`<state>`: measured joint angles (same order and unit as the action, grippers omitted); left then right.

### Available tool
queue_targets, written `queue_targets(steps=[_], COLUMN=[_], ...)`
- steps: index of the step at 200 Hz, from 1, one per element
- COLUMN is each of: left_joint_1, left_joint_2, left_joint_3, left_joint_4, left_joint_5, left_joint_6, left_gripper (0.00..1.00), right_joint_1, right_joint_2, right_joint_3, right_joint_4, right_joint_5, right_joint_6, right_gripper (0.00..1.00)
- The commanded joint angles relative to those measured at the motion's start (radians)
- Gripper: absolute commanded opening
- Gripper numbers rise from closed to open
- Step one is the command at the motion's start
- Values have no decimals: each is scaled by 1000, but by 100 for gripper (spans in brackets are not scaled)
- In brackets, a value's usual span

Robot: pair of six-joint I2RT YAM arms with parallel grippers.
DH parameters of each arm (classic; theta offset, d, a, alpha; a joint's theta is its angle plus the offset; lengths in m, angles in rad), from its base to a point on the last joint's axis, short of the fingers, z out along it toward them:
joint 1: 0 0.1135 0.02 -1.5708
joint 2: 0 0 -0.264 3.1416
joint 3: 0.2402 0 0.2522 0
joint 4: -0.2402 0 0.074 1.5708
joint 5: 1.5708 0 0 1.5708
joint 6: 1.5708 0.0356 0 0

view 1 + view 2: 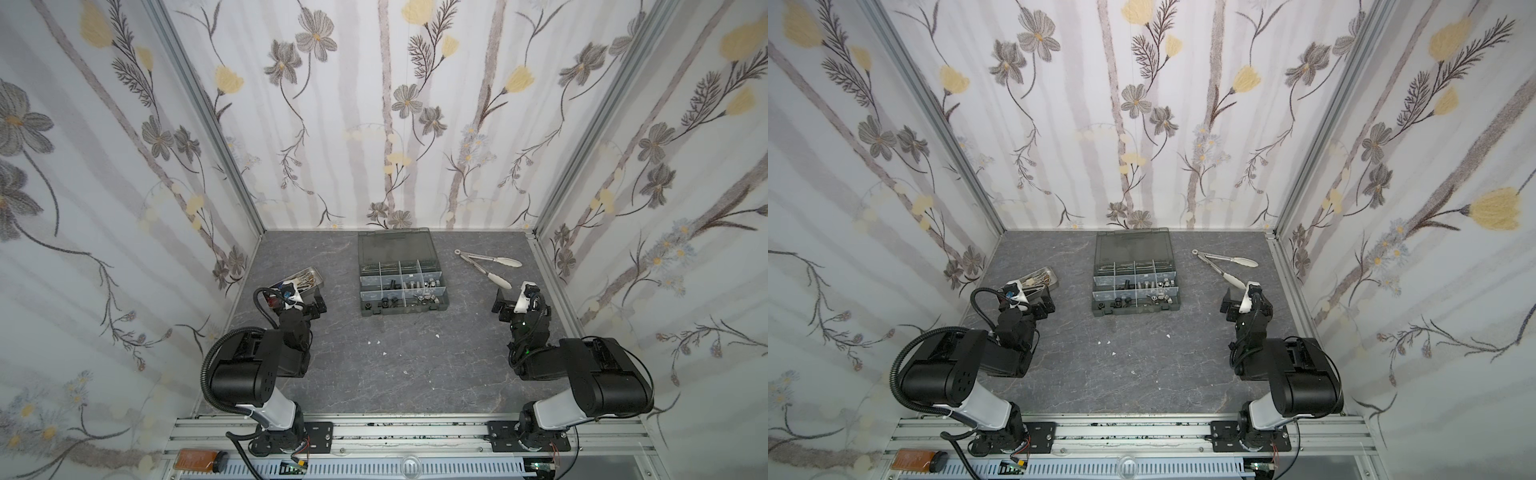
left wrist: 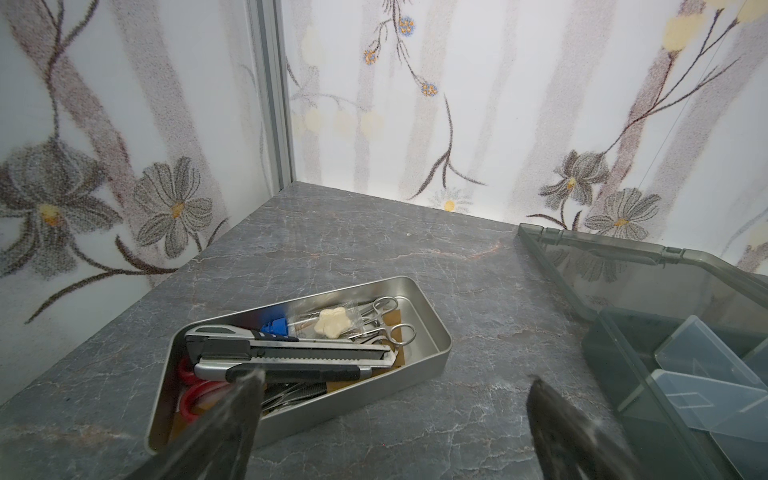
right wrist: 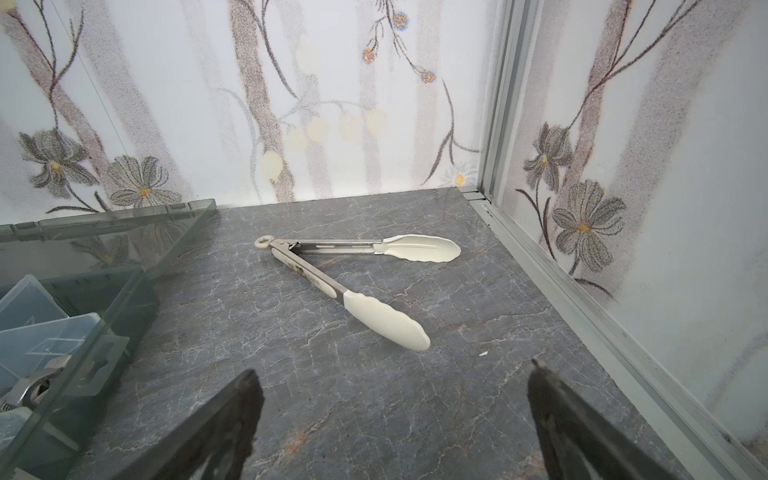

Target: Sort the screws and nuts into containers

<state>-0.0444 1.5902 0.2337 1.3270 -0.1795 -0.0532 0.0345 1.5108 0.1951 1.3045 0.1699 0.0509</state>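
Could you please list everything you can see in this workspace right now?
organizer box: one, dark grey-green, lid open, mid-rear table.
screws and nuts: several, black and silver, in the box's nearer compartments.
metal tray: one, silver, left of the box.
utility knife: one, silver-black, in the tray.
scissors: one, red-handled, in the tray.
forceps: count unclear, silver, in the tray.
tongs: one, steel with cream tips, right of the box.
specks: few, white, table in front of the box.
table: one, grey marbled.
left gripper: one, black, open, by the tray.
right gripper: one, black, open, by the tongs.
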Motion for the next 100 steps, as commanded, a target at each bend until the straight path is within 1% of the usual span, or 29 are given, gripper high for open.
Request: queue_targets(steps=[1,100], left_joint_1=[1,1], left_joint_2=[-3,-3], left_joint_3=[6,6], left_joint_4=[16,16], left_joint_5=[3,3], left_joint_6=[-2,-2], left_gripper=[100,100], right_joint_1=[1,2], right_joint_2=[-1,-3], right_joint_3=[-2,-2], right_joint_4=[22,22], right_joint_5=[-9,-8], right_joint_6=[-13,-16], right_gripper=[100,100])
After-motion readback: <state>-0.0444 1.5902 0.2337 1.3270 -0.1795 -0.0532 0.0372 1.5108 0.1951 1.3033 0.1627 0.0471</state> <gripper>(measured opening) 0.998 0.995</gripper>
